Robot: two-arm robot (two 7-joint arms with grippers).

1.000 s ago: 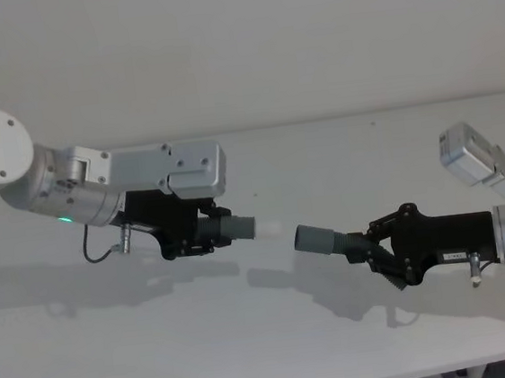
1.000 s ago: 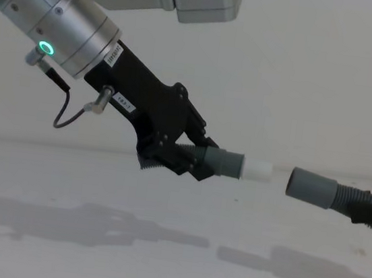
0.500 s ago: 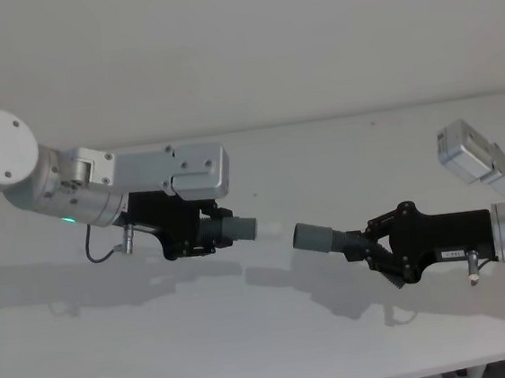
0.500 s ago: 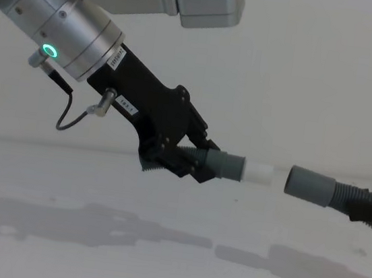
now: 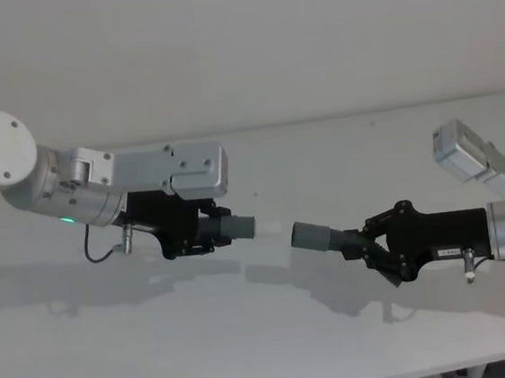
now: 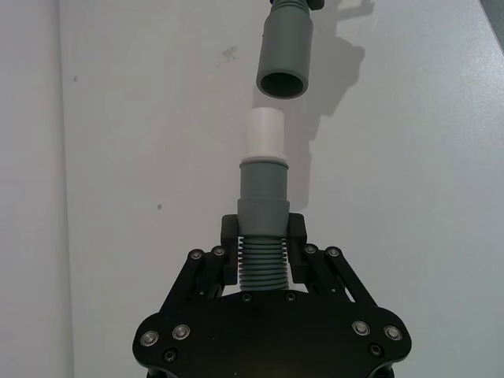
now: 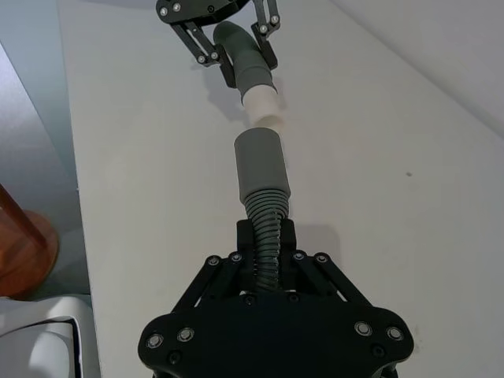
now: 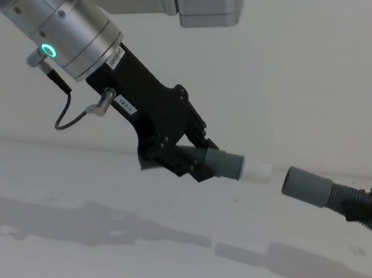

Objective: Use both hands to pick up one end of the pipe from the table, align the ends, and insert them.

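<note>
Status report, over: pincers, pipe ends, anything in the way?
Left pincer shut on tipped piece; right pincer shut on cuffed piece. Both clear of table, white tip facing open cuff, gap between, not inserted. Nothing in the gap.

The left pincer (image 6: 263,232) is matte black with small silver screw heads, on a brushed silver arm (image 8: 64,22) that bears a glowing green ring light (image 8: 46,49). The left pipe piece (image 6: 261,264) is dark grey and ringed with ribs, followed by a smooth lighter grey cuff (image 6: 264,189) and a plain white tip (image 6: 265,135). The right pincer (image 7: 266,232) is black too. The right pipe piece (image 7: 264,206) is dark grey and ribbed, ending in a smooth mid-grey open cuff (image 7: 260,165). The bench (image 5: 252,352) is plain pale white-grey, crossed by soft grey shadows.
</note>
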